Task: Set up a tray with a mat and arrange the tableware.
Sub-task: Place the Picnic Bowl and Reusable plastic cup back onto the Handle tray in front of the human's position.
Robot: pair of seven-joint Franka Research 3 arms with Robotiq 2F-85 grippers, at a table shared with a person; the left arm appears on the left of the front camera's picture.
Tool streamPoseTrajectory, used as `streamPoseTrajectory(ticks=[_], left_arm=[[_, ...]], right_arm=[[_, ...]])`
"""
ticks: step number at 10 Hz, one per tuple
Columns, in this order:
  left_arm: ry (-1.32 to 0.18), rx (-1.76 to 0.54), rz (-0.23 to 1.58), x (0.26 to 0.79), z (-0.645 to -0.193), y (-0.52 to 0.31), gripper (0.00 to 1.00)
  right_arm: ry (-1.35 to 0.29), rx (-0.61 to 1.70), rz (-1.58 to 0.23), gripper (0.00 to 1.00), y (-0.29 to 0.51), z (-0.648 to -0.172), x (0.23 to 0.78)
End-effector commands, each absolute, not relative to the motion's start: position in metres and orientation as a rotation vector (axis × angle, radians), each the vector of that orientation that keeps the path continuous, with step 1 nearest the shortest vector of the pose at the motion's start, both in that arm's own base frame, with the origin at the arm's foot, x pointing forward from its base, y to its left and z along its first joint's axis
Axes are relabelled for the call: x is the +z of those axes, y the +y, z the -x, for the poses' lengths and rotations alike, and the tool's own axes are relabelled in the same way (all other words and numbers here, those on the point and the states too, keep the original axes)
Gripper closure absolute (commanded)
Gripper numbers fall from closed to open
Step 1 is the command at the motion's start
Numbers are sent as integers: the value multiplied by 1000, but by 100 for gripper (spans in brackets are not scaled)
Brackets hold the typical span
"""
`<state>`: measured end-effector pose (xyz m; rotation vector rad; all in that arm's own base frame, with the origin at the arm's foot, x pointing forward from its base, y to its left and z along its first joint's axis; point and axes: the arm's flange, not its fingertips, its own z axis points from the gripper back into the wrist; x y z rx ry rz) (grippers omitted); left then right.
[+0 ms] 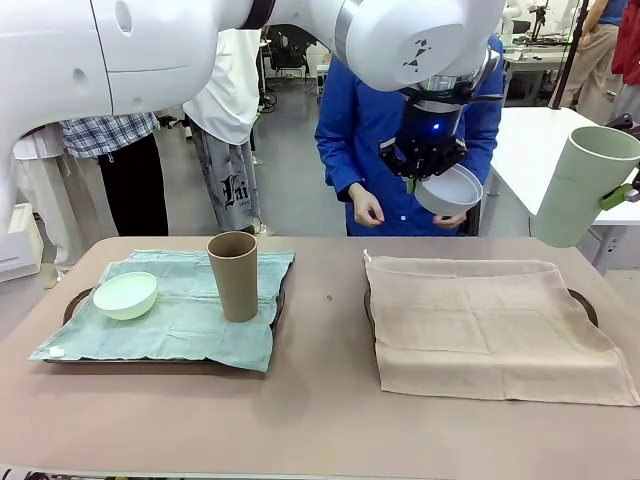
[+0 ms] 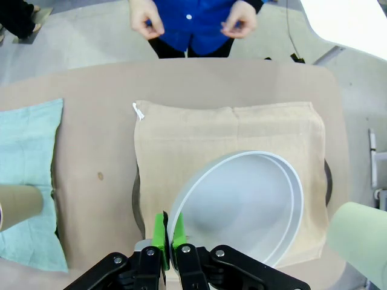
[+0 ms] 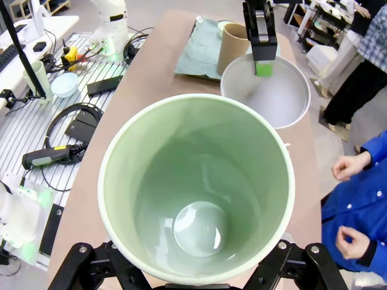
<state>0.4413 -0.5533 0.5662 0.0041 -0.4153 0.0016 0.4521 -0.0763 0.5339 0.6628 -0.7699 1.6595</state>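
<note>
The white bowl [image 1: 449, 190] hangs in the air above the beige mat [image 1: 490, 325], pinched by its rim in the left gripper [image 2: 169, 232], whose fingers are fully closed on it. The tall pale green cup [image 1: 580, 185] is also lifted, to the right of this mat, clasped around its body by the right gripper [image 3: 193, 266] with wide jaws. Left of the beige mat, the green mat [image 1: 180, 310] carries the pale green bowl [image 1: 125, 295] and the tall brown cup [image 1: 233, 275], standing upright. A person in blue [image 1: 365, 130] stands behind the table [image 1: 320, 420].
</note>
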Motion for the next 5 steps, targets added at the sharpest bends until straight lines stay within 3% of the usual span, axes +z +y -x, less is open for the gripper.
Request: streamPoseTrajectory(ticks=[1, 3, 4, 5], left_arm=[[-437, -8, -4, 568, -441, -553, 100], [-437, -8, -4, 568, -441, -553, 100], [-415, 2, -4, 566, -441, -553, 96], [-369, -19, 50, 555, -447, -547, 96]], right_arm=[[-777, 1665, -665, 100, -74, -450, 534], [-777, 1665, -665, 100, -74, -450, 534], [-770, 1659, -663, 15, -76, -452, 534], [-741, 1662, -724, 15, -82, -461, 521]])
